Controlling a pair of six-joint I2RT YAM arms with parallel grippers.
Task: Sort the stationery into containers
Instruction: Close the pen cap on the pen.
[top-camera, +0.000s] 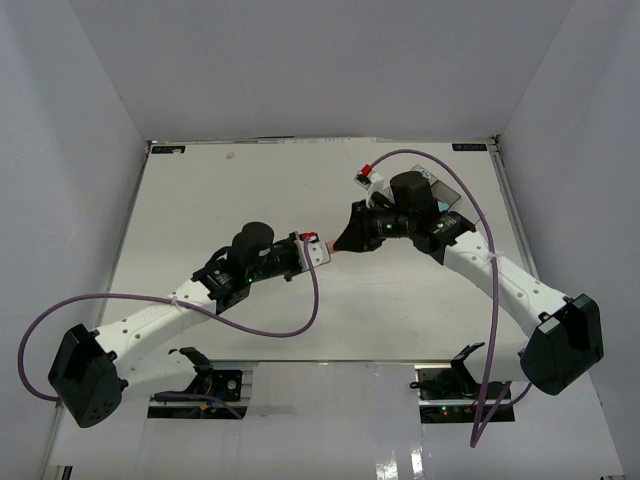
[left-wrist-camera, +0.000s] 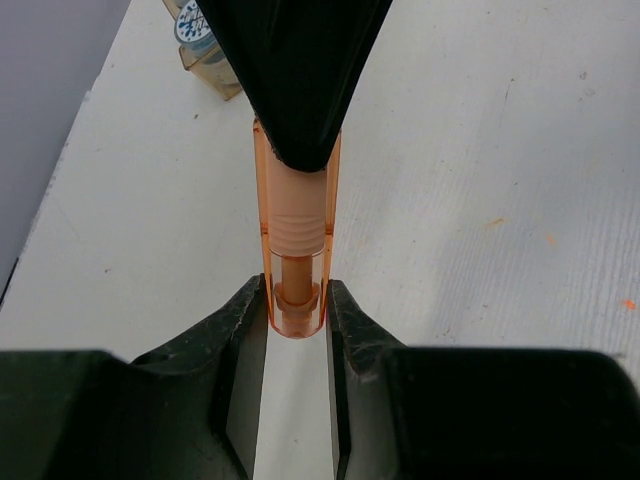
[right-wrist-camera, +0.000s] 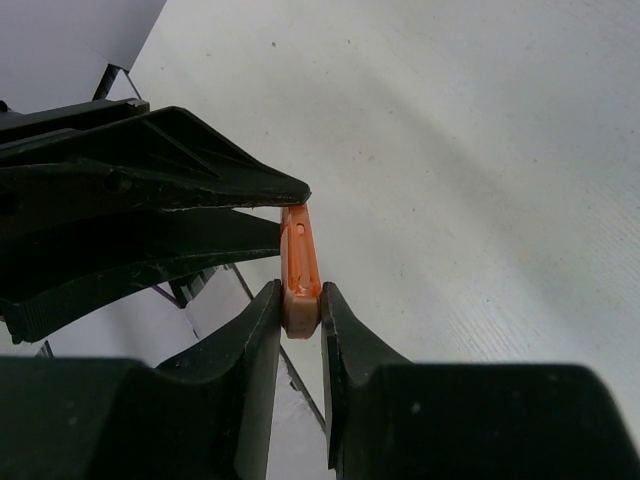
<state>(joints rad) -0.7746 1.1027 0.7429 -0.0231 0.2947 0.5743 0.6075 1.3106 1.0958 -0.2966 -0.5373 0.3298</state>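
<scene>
Clamping opposite ends, left hand (left-wrist-camera: 297, 300) and right hand (right-wrist-camera: 300, 305) hold the orange piece (left-wrist-camera: 296, 230) lengthwise.

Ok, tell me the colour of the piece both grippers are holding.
The piece is translucent orange; the left wrist view shows it best.

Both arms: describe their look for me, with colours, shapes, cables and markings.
The left arm and right arm match: white tube links, rounded black joint housings and bulky black bases. A purple cable loops loosely off the left arm, and a longer one off the right. Small green lights glow near the wrists. The jaws are matte black, rough-textured wedges that taper to the tips.
</scene>
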